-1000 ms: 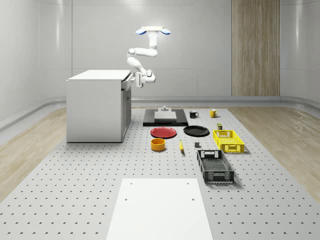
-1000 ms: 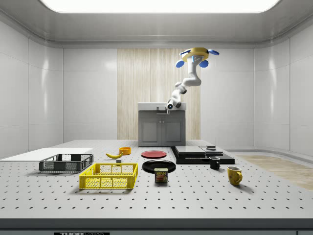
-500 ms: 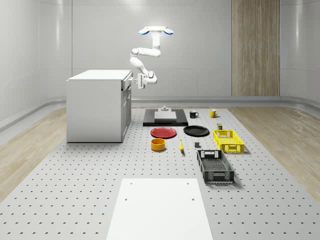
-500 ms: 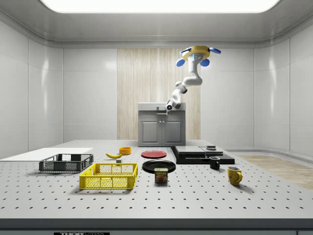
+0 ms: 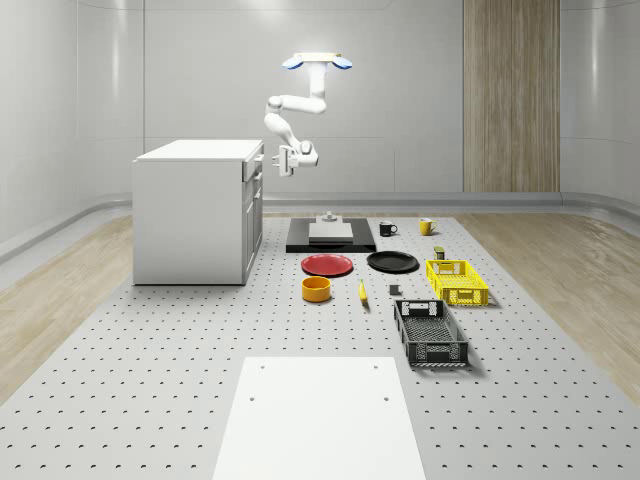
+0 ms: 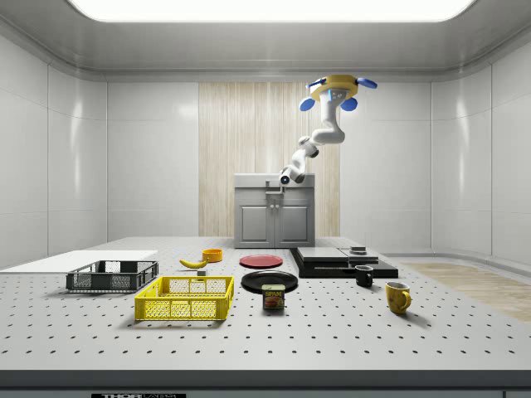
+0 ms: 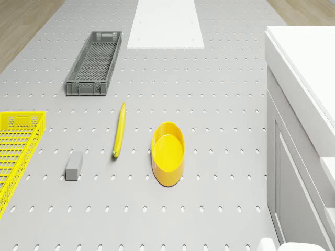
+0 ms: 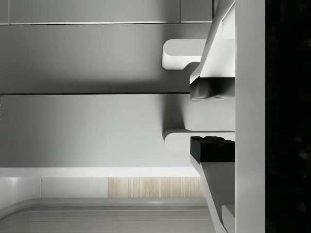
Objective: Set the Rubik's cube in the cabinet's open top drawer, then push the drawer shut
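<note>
1. High above the floor, beside the cabinet (image 5: 195,210) on the whole-scene view's right, the drone (image 5: 316,62) hovers.
2. Its arm bends down toward the cabinet's upper front, and the gripper (image 5: 281,160) sits just off the top drawer (image 5: 253,167).
3. From the wrist, the fingers (image 8: 213,90) stand apart with nothing between them, facing the drawer front.
4. No Rubik's cube can be made out; the top drawer looks pushed in.
</note>
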